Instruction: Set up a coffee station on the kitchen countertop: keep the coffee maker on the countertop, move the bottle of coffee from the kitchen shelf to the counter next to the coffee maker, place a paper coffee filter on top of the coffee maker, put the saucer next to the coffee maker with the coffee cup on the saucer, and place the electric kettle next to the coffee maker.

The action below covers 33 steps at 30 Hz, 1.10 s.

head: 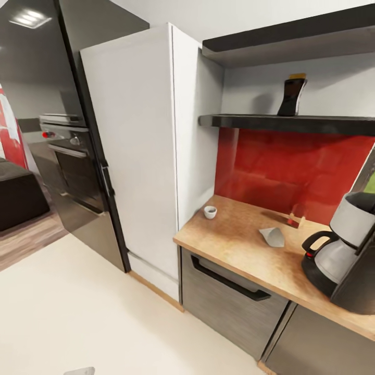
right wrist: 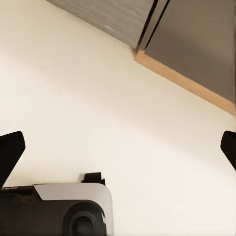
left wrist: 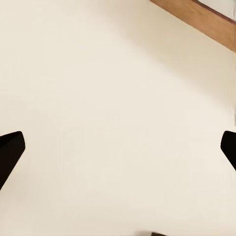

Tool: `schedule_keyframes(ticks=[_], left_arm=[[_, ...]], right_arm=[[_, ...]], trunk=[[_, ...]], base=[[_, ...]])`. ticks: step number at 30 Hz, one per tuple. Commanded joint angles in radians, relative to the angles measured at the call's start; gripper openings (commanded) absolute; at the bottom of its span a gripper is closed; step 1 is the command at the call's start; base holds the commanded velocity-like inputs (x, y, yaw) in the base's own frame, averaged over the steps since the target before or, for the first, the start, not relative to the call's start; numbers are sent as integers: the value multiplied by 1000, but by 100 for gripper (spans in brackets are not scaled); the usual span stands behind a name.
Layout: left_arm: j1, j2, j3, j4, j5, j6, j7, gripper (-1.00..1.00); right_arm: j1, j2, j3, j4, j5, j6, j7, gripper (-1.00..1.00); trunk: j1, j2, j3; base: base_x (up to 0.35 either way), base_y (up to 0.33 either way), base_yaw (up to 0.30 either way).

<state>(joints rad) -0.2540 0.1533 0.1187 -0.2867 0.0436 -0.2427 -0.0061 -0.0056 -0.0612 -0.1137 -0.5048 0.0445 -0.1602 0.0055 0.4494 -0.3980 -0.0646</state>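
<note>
Looking along my left gripper (left wrist: 118,147) and right gripper (right wrist: 118,147), I see both spread wide with nothing between the fingers, above the pale floor (left wrist: 98,98). In the head view the wooden countertop (head: 245,250) at lower right carries the coffee cup (head: 210,212), the paper coffee filter (head: 273,236) and, at the right edge, the coffee maker (head: 362,281). The bottle of coffee (head: 291,97) stands on the dark shelf (head: 250,122) at upper right.
</note>
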Motion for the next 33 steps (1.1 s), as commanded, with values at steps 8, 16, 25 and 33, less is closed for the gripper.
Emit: schedule_keyframes(ticks=[8, 16, 25, 33], left_arm=[[-1, -1, -2, 2, 2, 0, -4, 100], [-1, -2, -2, 3, 2, 9, -5, 100], [-1, -1, -3, 16, 2, 8, -5, 100], [-1, 5, -3, 35, 1, 7, -5, 100]], right_arm=[[-1, -6, -4, 35, 8, 1, -3, 100], [-1, -23, -4, 320, 6, 6, -7, 100], [-1, -20, -13, 423, -22, 7, -4, 100], [-1, -18, -12, 389, -220, 8, -8, 100]], trunk=[[1, -2, -2], [1, -2, -2], [1, -2, -2], [1, -2, -2]], base=[[0, 0, -275], [0, 0, -274], [0, 0, -274], [-115, 68, -192]])
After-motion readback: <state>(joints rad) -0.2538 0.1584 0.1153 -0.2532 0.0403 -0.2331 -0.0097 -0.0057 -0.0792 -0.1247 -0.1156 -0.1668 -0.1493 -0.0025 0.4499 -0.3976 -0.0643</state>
